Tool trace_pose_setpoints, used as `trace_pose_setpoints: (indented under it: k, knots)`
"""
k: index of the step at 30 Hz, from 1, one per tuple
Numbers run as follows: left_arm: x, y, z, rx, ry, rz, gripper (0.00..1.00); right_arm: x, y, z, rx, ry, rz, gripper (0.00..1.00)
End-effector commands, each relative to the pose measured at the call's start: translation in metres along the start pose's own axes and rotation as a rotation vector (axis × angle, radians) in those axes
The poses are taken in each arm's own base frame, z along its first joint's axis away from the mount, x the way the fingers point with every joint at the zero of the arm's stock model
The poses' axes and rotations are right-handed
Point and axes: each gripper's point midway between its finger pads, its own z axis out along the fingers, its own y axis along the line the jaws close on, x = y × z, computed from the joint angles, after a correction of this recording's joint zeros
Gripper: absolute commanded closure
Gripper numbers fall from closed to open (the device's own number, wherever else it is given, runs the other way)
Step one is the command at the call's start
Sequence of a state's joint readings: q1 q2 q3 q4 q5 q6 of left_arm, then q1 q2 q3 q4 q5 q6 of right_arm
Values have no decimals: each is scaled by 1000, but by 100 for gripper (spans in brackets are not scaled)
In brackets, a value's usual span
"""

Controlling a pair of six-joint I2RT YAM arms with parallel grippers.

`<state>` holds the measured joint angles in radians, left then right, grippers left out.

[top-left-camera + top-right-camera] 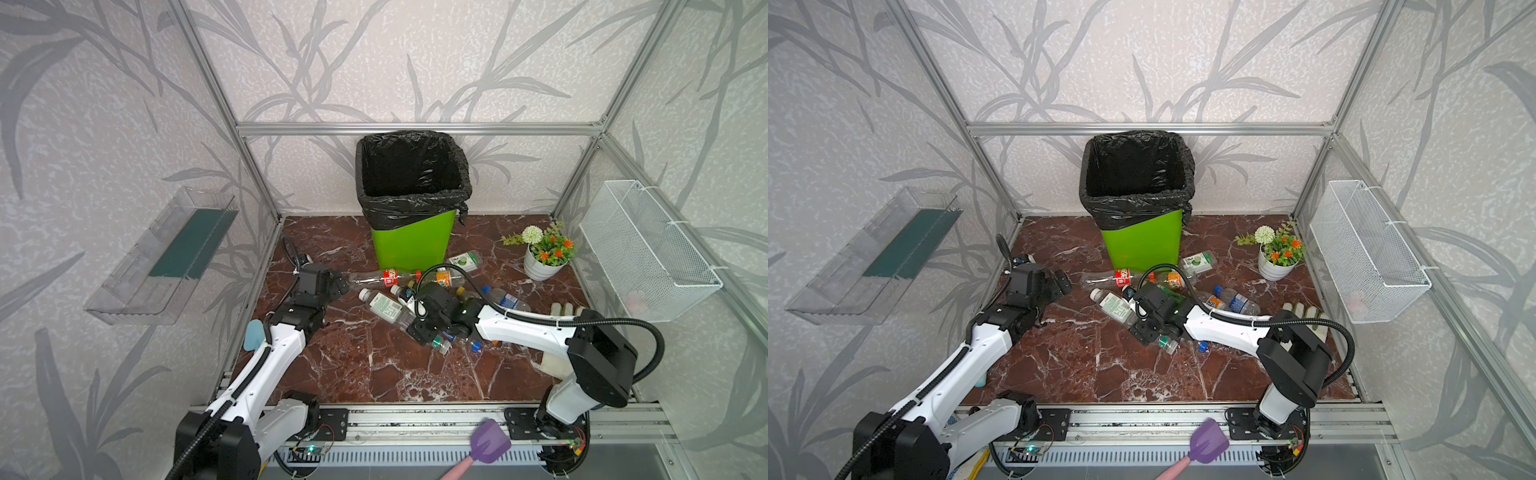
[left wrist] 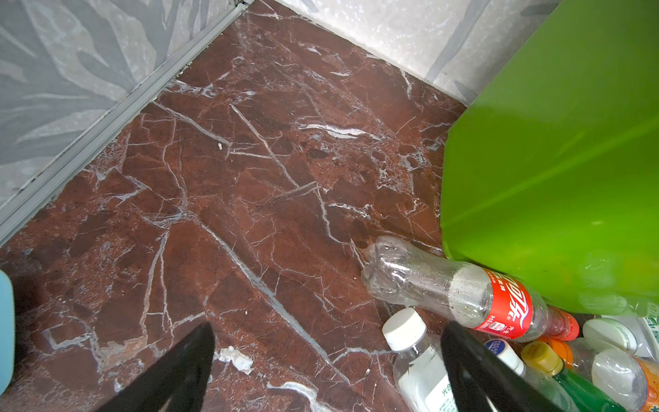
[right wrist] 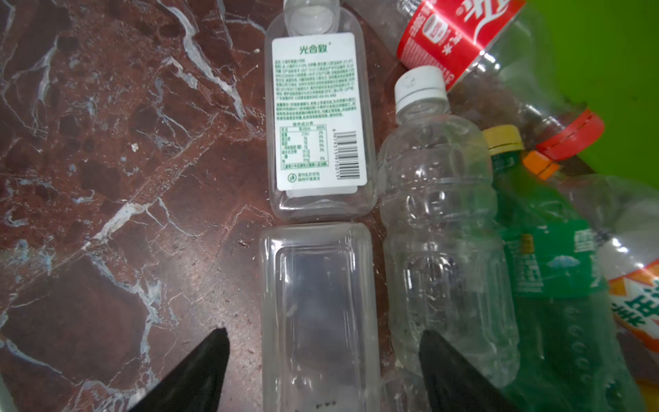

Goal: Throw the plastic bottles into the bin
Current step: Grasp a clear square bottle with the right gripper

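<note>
**Receptacle.** The tall lime-green square plastic bin with a black bag liner (image 1: 409, 245) stands upright at the back of the red marble-pattern floor (image 1: 353, 365). Its interior is too dark to tell the contents.

**Items.** The clear plastic bottles (image 1: 384, 306) lie on their sides in a loose heap on the floor just in front of the bin.

**Right gripper** (image 3: 321, 331). It is lowered over the heap. The jaws stand open either side of a clear, flat-sided, unlabelled rectangular bottle (image 3: 317, 303), with a gap showing on both sides. Nothing is held. That bottle lies end to end against a white-labelled flat bottle (image 3: 317, 117). A ribbed round bottle with a white cap (image 3: 442, 221) lies just beside it.

**Left gripper** (image 2: 328, 324). The jaws are spread wide and empty above bare floor, near the base of a red-labelled cola bottle (image 2: 463, 296) that lies against the bin.

**Handling assessment.** The unlabelled bottle looks empty, so it is judged very light, with thin walls that give under pressure and a smooth, slippery skin. Its flat faces suit the pads, so the best hold is across the narrow width at mid-body, with a moderate squeeze. The finger nearest the ribbed bottle has little room and may nudge it.
</note>
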<state>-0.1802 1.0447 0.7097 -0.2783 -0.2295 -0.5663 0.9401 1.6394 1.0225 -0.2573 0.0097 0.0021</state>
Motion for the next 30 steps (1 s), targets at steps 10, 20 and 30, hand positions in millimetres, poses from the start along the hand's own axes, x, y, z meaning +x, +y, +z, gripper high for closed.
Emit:
trace_pose_setpoints:
  k: [10,20,30]
  knots:
    - [4,11,-1,-24,-8,-23,1,24,19,21,-43,227,-69,20]
    - [5,17,-2,-36,-12,-24,1,32,27,35,-37,331,-114,23]
    - [5,22,-2,-51,-11,-21,1,39,32,44,-51,398,-145,35]
